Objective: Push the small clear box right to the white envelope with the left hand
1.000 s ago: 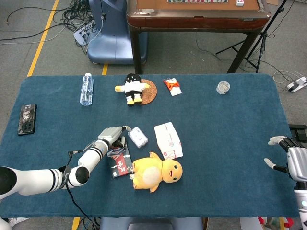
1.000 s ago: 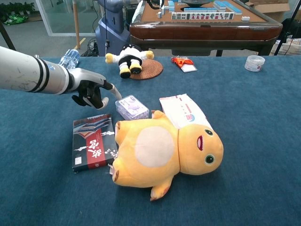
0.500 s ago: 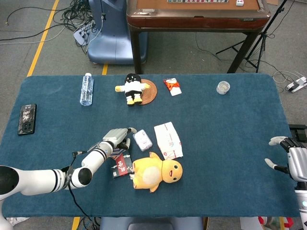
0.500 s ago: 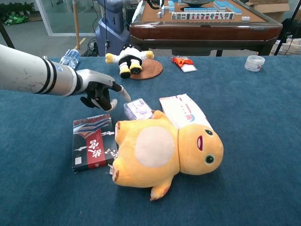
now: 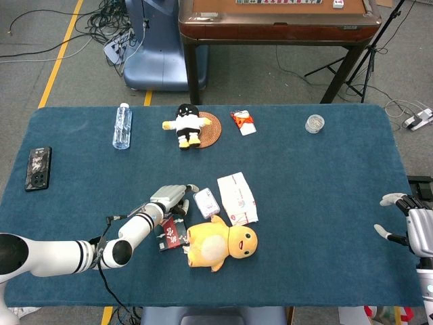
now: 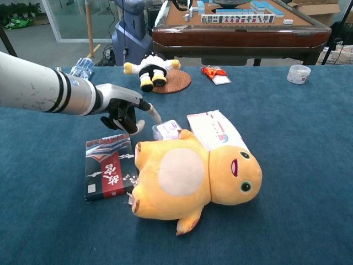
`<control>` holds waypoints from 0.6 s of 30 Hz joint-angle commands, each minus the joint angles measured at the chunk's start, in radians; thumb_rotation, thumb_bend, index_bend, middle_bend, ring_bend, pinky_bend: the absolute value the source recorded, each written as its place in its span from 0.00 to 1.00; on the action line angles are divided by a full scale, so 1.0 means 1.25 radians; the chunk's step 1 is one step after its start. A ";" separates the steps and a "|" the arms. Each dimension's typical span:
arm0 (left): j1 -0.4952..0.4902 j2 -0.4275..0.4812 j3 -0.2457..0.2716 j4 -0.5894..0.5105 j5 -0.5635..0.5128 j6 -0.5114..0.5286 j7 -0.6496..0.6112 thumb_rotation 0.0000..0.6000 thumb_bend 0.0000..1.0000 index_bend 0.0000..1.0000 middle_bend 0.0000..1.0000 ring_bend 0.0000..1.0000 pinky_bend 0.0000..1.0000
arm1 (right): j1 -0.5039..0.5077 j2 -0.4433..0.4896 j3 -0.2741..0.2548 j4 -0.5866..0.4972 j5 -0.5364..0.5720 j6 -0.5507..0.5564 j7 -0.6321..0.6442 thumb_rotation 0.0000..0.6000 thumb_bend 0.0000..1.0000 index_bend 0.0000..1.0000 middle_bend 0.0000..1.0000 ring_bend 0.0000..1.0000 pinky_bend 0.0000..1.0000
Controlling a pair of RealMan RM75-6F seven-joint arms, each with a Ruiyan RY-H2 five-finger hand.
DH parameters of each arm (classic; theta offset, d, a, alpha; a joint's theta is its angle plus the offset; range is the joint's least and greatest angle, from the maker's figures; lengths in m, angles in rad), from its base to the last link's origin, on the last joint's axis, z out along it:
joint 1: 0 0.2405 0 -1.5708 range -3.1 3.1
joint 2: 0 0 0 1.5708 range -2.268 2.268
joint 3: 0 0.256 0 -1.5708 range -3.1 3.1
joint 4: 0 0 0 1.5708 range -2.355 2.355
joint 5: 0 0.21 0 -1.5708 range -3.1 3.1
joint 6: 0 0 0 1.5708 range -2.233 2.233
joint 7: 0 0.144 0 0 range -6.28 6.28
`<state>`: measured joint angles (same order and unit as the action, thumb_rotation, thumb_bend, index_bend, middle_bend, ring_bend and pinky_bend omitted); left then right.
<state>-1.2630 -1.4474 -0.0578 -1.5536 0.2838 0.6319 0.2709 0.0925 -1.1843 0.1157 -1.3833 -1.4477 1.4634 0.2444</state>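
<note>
The small clear box point(image 5: 206, 202) point(image 6: 168, 130) lies just left of the white envelope point(image 5: 237, 198) point(image 6: 214, 130), a narrow gap or contact between them that I cannot tell apart. My left hand point(image 5: 172, 199) point(image 6: 126, 110) holds nothing, and an outstretched finger touches the box's left side. The yellow duck plush point(image 5: 220, 245) point(image 6: 190, 175) lies right in front of the box and the envelope. At the table's right edge my right hand point(image 5: 406, 223) hangs off the cloth with its fingers spread, seen only in the head view.
A dark card box point(image 5: 170, 233) point(image 6: 108, 171) lies under my left forearm beside the duck. Further back are a water bottle point(image 5: 122, 125), a panda doll on a round mat point(image 5: 186, 124), a red packet point(image 5: 243, 122) and a small clear jar point(image 5: 314, 123). A phone point(image 5: 38, 168) lies far left.
My left hand has slid right across the cloth, pushing the clear box with it from beside the card box up close to the envelope. The right hand has stayed put.
</note>
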 commanded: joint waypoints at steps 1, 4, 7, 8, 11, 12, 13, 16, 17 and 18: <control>-0.001 0.003 0.000 -0.008 0.007 0.002 -0.001 1.00 0.74 0.16 1.00 1.00 1.00 | -0.001 0.000 0.000 0.000 0.000 0.001 0.000 1.00 0.00 0.45 0.37 0.29 0.40; 0.000 0.006 -0.003 -0.016 0.023 -0.003 -0.005 1.00 0.74 0.16 1.00 1.00 1.00 | -0.002 0.000 0.000 0.000 0.000 0.002 0.000 1.00 0.00 0.45 0.37 0.29 0.40; 0.004 0.010 -0.005 -0.019 0.041 -0.013 -0.014 1.00 0.74 0.16 1.00 1.00 1.00 | -0.003 0.000 -0.001 -0.001 -0.001 0.003 0.000 1.00 0.00 0.45 0.37 0.29 0.40; 0.004 0.010 -0.005 -0.020 0.045 -0.016 -0.016 1.00 0.74 0.16 1.00 1.00 1.00 | -0.003 0.000 -0.001 -0.001 -0.001 0.004 -0.001 1.00 0.00 0.45 0.37 0.29 0.40; 0.005 0.014 -0.006 -0.023 0.059 -0.030 -0.023 1.00 0.74 0.17 1.00 1.00 1.00 | -0.004 0.001 -0.001 -0.002 -0.001 0.005 -0.001 1.00 0.00 0.45 0.37 0.29 0.40; 0.005 0.016 -0.005 -0.023 0.064 -0.036 -0.027 1.00 0.74 0.17 1.00 1.00 1.00 | -0.004 0.001 -0.001 -0.002 -0.001 0.005 -0.001 1.00 0.00 0.45 0.37 0.29 0.40; 0.006 0.017 -0.006 -0.024 0.069 -0.038 -0.030 1.00 0.74 0.17 1.00 1.00 1.00 | -0.004 0.001 -0.001 -0.003 -0.001 0.005 -0.001 1.00 0.00 0.45 0.37 0.29 0.40; 0.015 0.022 -0.009 -0.034 0.091 -0.028 -0.041 1.00 0.74 0.17 1.00 1.00 1.00 | -0.005 0.003 -0.001 -0.005 -0.001 0.006 -0.002 1.00 0.00 0.45 0.37 0.29 0.40; 0.022 0.026 -0.012 -0.041 0.101 -0.016 -0.047 1.00 0.74 0.17 1.00 1.00 1.00 | -0.005 0.004 0.000 -0.007 -0.002 0.007 -0.002 1.00 0.00 0.45 0.37 0.29 0.40; 0.028 0.030 -0.014 -0.049 0.110 -0.005 -0.052 1.00 0.74 0.17 1.00 1.00 1.00 | -0.005 0.005 0.000 -0.008 -0.002 0.008 -0.003 1.00 0.00 0.45 0.37 0.29 0.40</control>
<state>-1.2408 -1.4180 -0.0700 -1.6005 0.4063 0.6062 0.2172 0.0865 -1.1777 0.1158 -1.3933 -1.4500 1.4734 0.2411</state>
